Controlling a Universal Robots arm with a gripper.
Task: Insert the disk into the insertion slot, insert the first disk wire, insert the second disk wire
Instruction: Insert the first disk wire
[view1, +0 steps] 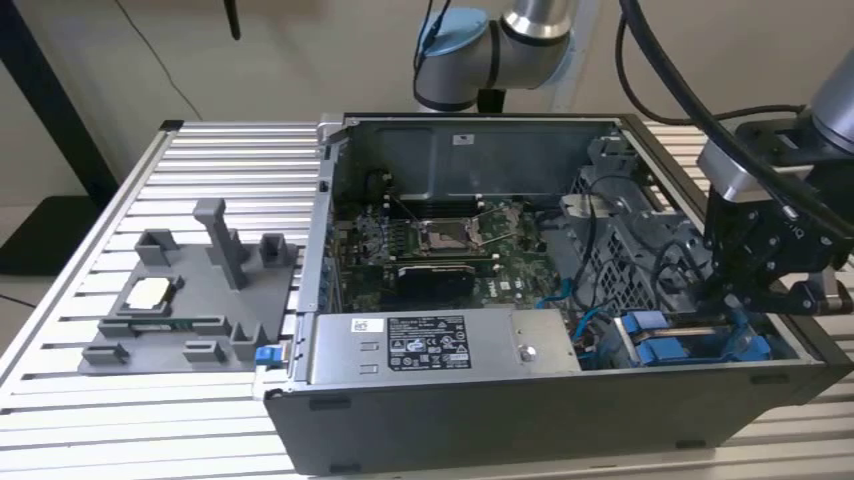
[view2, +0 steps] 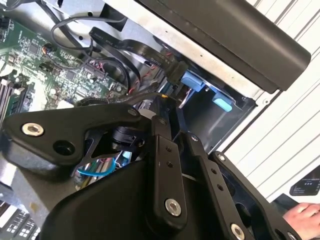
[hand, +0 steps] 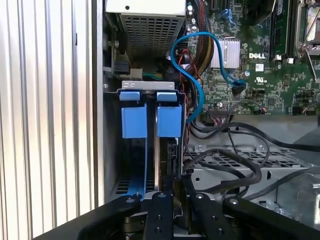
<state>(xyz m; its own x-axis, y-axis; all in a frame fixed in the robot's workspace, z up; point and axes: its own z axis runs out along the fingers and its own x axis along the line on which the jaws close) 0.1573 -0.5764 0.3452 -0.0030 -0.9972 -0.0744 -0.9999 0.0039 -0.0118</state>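
Observation:
The disk, in its bright blue carrier, sits inside the insertion slot at the case's corner on the exterior view's right. In the first wrist view the blue carrier tabs stand upright in the grey bay. My gripper hangs right over the disk's end. Its fingers meet close together, shut on a black disk wire connector pressed against the disk's edge. In the second wrist view the gripper sits just below a flat black wire plug beside the blue carrier.
A grey labelled power-supply box lies along the case front, with the motherboard behind it. A blue cable and black cables loop near the bay. A grey fixture tray sits on the slatted table. A hand rests nearby.

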